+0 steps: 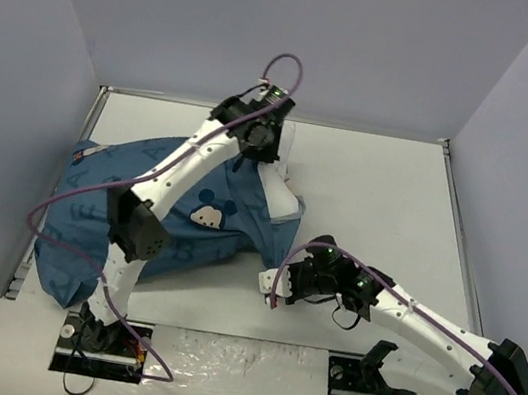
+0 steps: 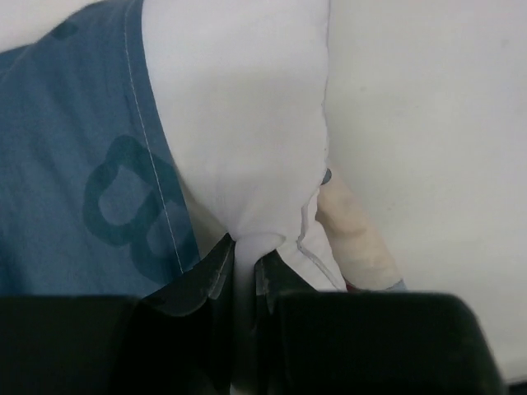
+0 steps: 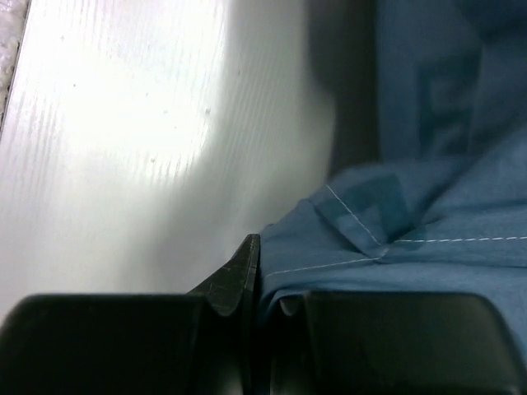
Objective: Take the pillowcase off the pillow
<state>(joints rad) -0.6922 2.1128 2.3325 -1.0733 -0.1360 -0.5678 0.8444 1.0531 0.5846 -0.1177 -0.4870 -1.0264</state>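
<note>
Where the pillowcase lies rumpled on the counter, its stitched hem runs straight into the right jaws. They are closed on a fold of the blue cloth, with bare counter spreading off to their left. The pillow pokes out white from the open end of the case, and the left jaws are pinched tight on a gathered tuck of its fabric, with the blue case just to their left and bare counter to their right.
</note>
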